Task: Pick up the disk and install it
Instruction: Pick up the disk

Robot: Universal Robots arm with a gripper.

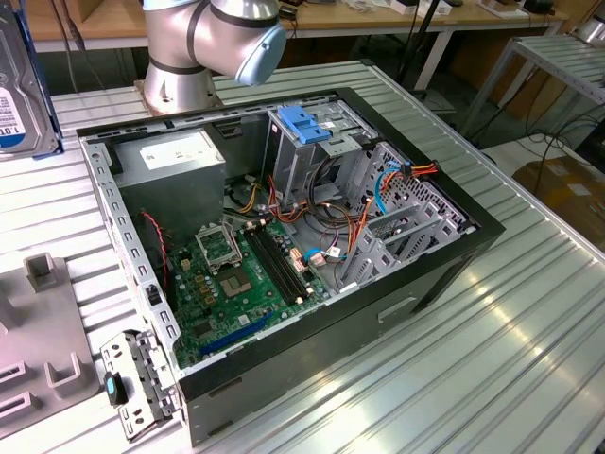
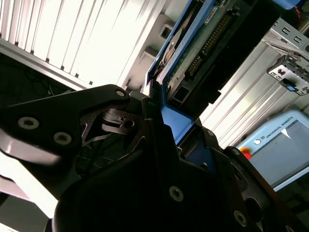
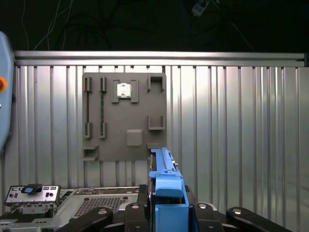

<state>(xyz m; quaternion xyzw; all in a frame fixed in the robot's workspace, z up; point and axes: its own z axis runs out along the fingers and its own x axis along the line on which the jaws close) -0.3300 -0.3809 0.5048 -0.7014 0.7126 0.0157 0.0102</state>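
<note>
Fingers (image 2: 149, 113) of the single gripper (image 2: 176, 121) are closed narrowly on one end of the disk (image 2: 207, 38), clamping its bright blue frame. In the second wrist view, black linkages hide the actual contact faces. That view shows the disk's dark underside with a connector row, tilted away from the camera, with its far end cut off by the frame.

In the first wrist view the disk (image 3: 166, 186) appears edge-on as a blue strip rising between dark gripper parts, and its flat faces cannot be seen.

In the exterior view one disk (image 1: 21, 90) stands upright at the exterior view's left edge. It is well apart from the computer case (image 1: 284, 236) and cut by the frame, so that part of a silvery labelled face and one blue rail remain.

One arm (image 1: 213, 43) rises behind the case, its upper part cropped. The case lies open on the ribbed metal bench (image 1: 492, 340), showing one green motherboard (image 1: 236, 284) and one grey cage with a light-blue latch (image 1: 301, 125).

One grey fixture plate (image 3: 123, 116) lies flat on the bench. One small metal bracket (image 3: 31, 198) sits near the case corner. One pendant (image 2: 280, 145) is partly cropped.
</note>
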